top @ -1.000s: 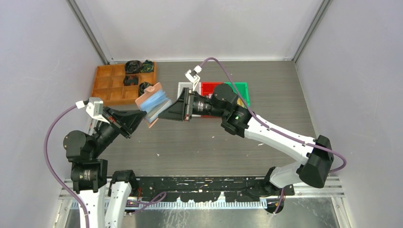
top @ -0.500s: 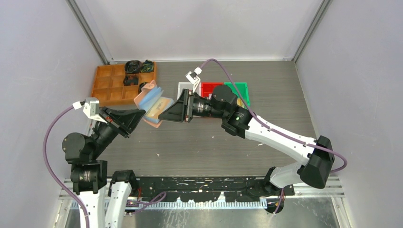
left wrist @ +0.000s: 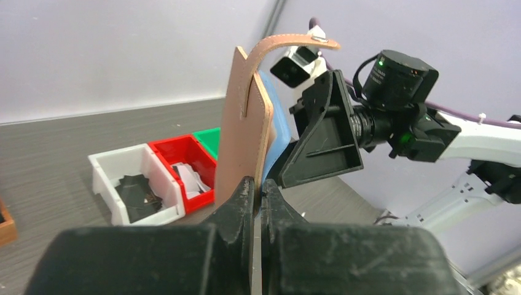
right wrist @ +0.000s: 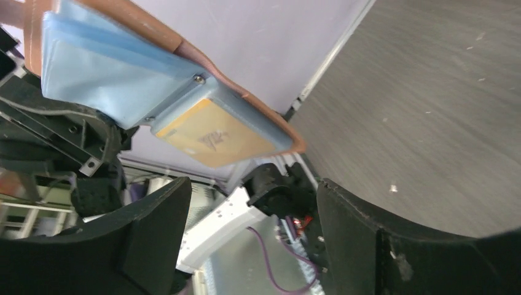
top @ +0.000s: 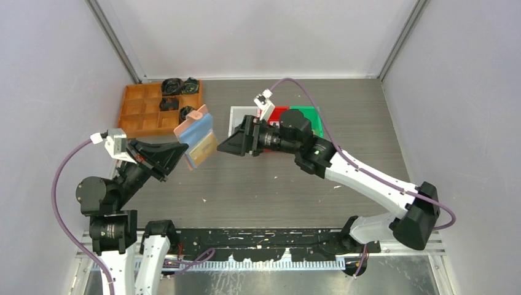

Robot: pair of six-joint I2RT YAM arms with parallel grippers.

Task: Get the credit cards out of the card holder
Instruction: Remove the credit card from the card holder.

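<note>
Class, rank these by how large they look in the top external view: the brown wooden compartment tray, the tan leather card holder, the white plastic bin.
1. brown wooden compartment tray
2. tan leather card holder, though it is held up nearer the camera, so its true rank is unsure
3. white plastic bin, partly hidden

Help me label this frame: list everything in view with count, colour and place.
Card holder: one, tan with blue sleeves, held in the air.
Card: one showing, yellow, in the holder's sleeve.
White bin, red bin, green bin: one each, side by side, far centre.
Tray: one, brown wood, far left, dark items inside.
Table: one, grey.
Left claw: one, black, shut on the card holder.
Right claw: one, black, open, facing the holder.
</note>
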